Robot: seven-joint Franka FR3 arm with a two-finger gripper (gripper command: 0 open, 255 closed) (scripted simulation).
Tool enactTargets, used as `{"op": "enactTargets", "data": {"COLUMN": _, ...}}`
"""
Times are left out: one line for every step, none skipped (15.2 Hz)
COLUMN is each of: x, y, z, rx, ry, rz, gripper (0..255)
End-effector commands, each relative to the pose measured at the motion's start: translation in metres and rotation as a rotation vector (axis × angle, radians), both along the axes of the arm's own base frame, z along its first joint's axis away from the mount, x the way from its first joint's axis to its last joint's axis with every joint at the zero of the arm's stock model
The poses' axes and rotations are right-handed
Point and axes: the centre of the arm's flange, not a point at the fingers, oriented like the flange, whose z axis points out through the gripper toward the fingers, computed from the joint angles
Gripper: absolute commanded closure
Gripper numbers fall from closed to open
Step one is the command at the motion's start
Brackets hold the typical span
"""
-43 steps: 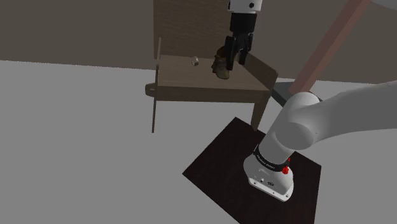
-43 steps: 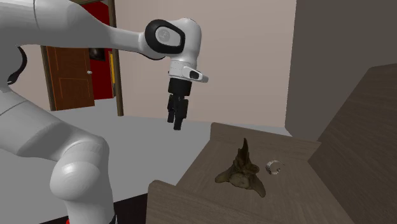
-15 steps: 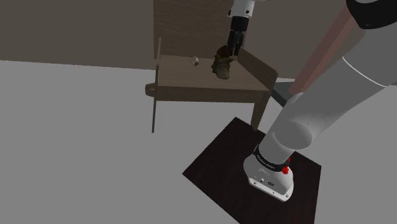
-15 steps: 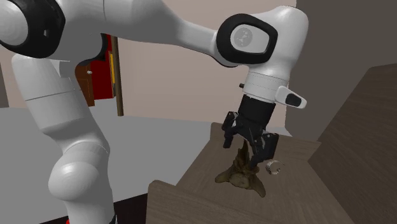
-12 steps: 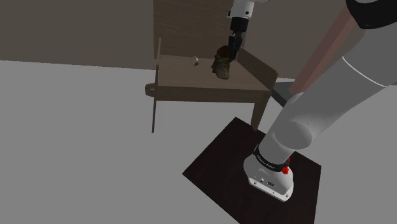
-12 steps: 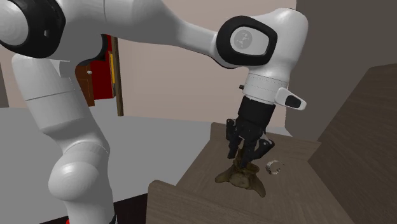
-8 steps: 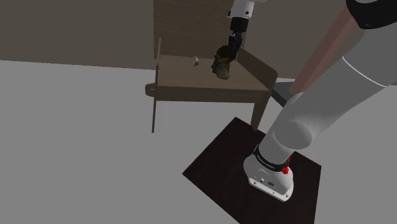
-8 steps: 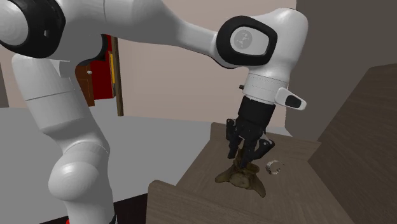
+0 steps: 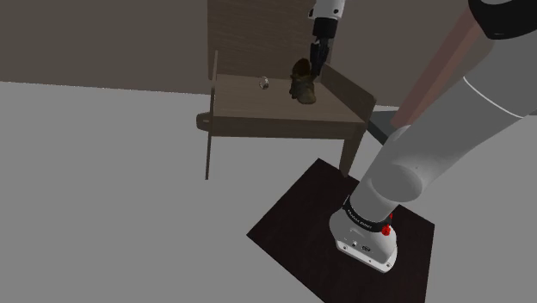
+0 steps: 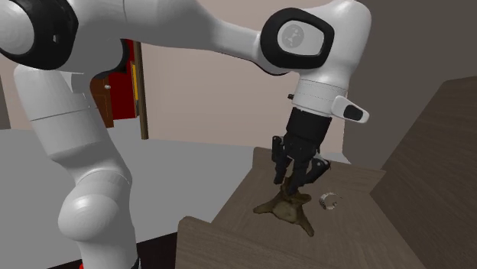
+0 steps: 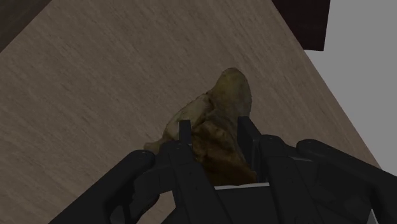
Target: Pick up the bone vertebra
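Note:
The bone vertebra (image 10: 290, 205) is a brownish, winged lump with a spike pointing up. My black gripper (image 10: 293, 186) comes down from above and is shut on that spike. In the shoulder view the vertebra (image 9: 303, 87) hangs just over the far right part of the wooden table (image 9: 258, 116), under the gripper (image 9: 315, 67). In the wrist view the two fingers (image 11: 185, 139) clasp the vertebra (image 11: 222, 108) between them, with the gripper (image 11: 214, 135) above the table's wood grain (image 11: 95, 95).
A small pale round object (image 10: 329, 200) lies on the table close beside the vertebra, also visible in the shoulder view (image 9: 264, 83). Raised boards (image 9: 351, 91) edge the table. A dark wall panel (image 10: 428, 137) rises behind. The stand's dark mat (image 9: 293, 228) lies on the floor.
The fingers closed on the vertebra's spike about a second ago. Since then the gripper has risen a little and the vertebra has come up with it.

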Motion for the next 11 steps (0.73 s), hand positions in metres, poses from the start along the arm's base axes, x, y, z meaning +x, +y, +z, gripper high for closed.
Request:
{"op": "enactTargets", "data": {"x": 0.0, "y": -0.001, "z": 0.01, "rx": 0.0, "ry": 0.0, "rz": 0.0, "gripper": 255}}
{"op": "enactTargets", "data": {"x": 0.0, "y": -0.001, "z": 0.015, "rx": 0.0, "ry": 0.0, "rz": 0.0, "gripper": 255}}
{"op": "enactTargets", "data": {"x": 0.0, "y": -0.001, "z": 0.021, "rx": 0.0, "ry": 0.0, "rz": 0.0, "gripper": 255}}
{"op": "enactTargets", "data": {"x": 0.0, "y": -0.001, "z": 0.026, "rx": 0.0, "ry": 0.0, "rz": 0.0, "gripper": 255}}
{"op": "enactTargets", "data": {"x": 0.0, "y": -0.001, "z": 0.031, "rx": 0.0, "ry": 0.0, "rz": 0.0, "gripper": 255}}
{"op": "enactTargets", "data": {"x": 0.0, "y": -0.001, "z": 0.036, "rx": 0.0, "ry": 0.0, "rz": 0.0, "gripper": 255}}
{"op": "enactTargets", "data": {"x": 0.0, "y": -0.001, "z": 0.042, "rx": 0.0, "ry": 0.0, "rz": 0.0, "gripper": 255}}
{"op": "enactTargets", "data": {"x": 0.0, "y": -0.001, "z": 0.047, "rx": 0.0, "ry": 0.0, "rz": 0.0, "gripper": 255}}
{"op": "enactTargets", "data": {"x": 0.0, "y": -0.001, "z": 0.052, "rx": 0.0, "ry": 0.0, "rz": 0.0, "gripper": 255}}
{"op": "enactTargets", "data": {"x": 0.0, "y": -0.001, "z": 0.057, "rx": 0.0, "ry": 0.0, "rz": 0.0, "gripper": 255}}
{"op": "enactTargets", "data": {"x": 0.0, "y": -0.001, "z": 0.063, "rx": 0.0, "ry": 0.0, "rz": 0.0, "gripper": 255}}
